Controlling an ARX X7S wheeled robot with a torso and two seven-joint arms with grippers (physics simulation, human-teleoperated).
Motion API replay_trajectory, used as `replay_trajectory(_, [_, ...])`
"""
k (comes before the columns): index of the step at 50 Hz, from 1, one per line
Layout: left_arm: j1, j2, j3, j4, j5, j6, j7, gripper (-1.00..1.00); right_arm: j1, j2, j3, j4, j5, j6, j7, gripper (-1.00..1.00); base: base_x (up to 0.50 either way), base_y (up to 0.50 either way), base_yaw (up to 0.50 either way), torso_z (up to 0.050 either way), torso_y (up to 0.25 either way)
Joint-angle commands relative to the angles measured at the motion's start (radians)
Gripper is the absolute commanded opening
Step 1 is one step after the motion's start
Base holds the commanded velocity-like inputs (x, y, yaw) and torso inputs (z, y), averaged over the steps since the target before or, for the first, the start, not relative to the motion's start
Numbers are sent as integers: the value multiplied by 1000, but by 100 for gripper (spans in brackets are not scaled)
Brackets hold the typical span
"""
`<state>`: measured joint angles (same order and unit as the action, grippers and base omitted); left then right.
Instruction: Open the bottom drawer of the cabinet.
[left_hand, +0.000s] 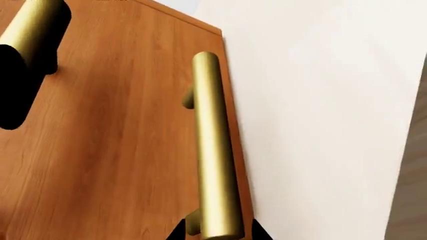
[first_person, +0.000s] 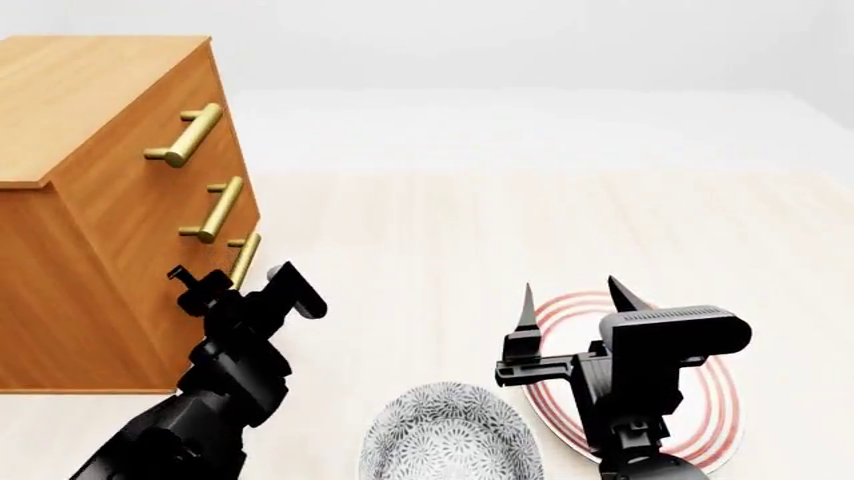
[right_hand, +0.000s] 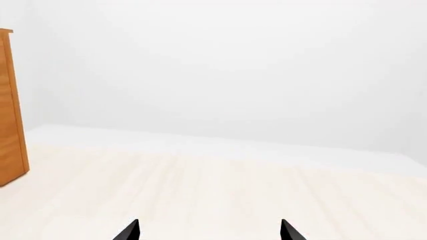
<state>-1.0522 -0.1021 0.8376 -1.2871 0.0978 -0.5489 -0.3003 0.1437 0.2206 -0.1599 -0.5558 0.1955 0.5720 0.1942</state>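
The cabinet stands at the left, orange-brown wood with three brass bar handles stacked on its front. All three drawers sit flush and closed. The bottom drawer carries the lowest handle, which fills the left wrist view as a long brass bar. My left gripper is open, and its two dark fingertips straddle the near end of that bar with small gaps on both sides. My right gripper hangs open and empty at the lower right, far from the cabinet; its tips show over bare floor.
A grey patterned bowl lies on the pale floor between my arms. A white plate with red rings lies under the right gripper. The middle drawer's handle is just beside the left gripper.
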Motion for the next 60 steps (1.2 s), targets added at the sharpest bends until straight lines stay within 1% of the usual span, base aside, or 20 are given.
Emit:
replay_trajectory(1, [-9,-13,36,-21,-65,-17,-16,-100,2,5,-4,-1,6,-1,5,100,0,0,0,0,0])
replay_trajectory(8, [-10,-8,68,-21,-63,-2,-32,-100,0,6,-6,5,8,-8,8,100,0,0,0,0,0])
replay_trajectory(13, [-32,24,92,-21,-60,27,-33,-100,2,7,-11,9,9,-11,9,100,0,0,0,0,0])
replay_trajectory(20, [-40,58,107,-16,-59,14,-49,-100,1,11,-11,7,13,-11,12,100,0,0,0,0,0])
replay_trajectory(22, [-30,54,113,32,-55,-16,-45,-100,-1,11,-12,7,13,-14,13,100,0,0,0,0,0])
replay_trajectory(27, [25,-6,126,296,-53,-176,-12,-100,-1,12,-15,15,15,-21,13,100,0,0,0,0,0])
replay_trajectory(39, [57,-30,155,507,-44,-324,13,-100,2,17,-14,13,25,-22,16,100,0,0,0,0,2])
replay_trajectory(46, [62,-7,174,537,-42,-354,25,-100,1,21,-12,9,30,-22,19,100,0,0,0,0,2])
replay_trajectory(60, [60,43,194,552,-48,-369,35,-100,-1,24,-16,19,38,-35,20,100,-4,0,0,1,5])
